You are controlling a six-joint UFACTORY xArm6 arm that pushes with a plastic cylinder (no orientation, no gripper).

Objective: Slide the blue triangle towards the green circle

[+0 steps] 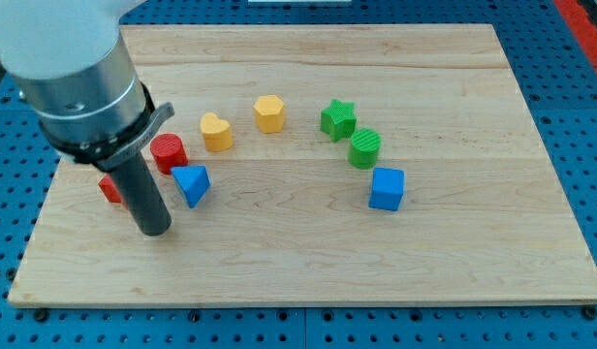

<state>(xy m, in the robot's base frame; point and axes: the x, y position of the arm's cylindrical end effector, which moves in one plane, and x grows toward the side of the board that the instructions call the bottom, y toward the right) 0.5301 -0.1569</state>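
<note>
The blue triangle (192, 184) lies on the wooden board at the view's left of centre. The green circle (365, 148) stands to the view's right of it, well apart. My tip (154, 231) rests on the board just left of and slightly below the blue triangle, a small gap from it. The rod rises from there to the arm's grey body at the view's top left.
A red cylinder (169, 153) stands just above the blue triangle. A red block (110, 190) is partly hidden behind the rod. A yellow heart (216, 131), a yellow hexagon (269, 113), a green star (338, 119) and a blue cube (387, 188) lie around.
</note>
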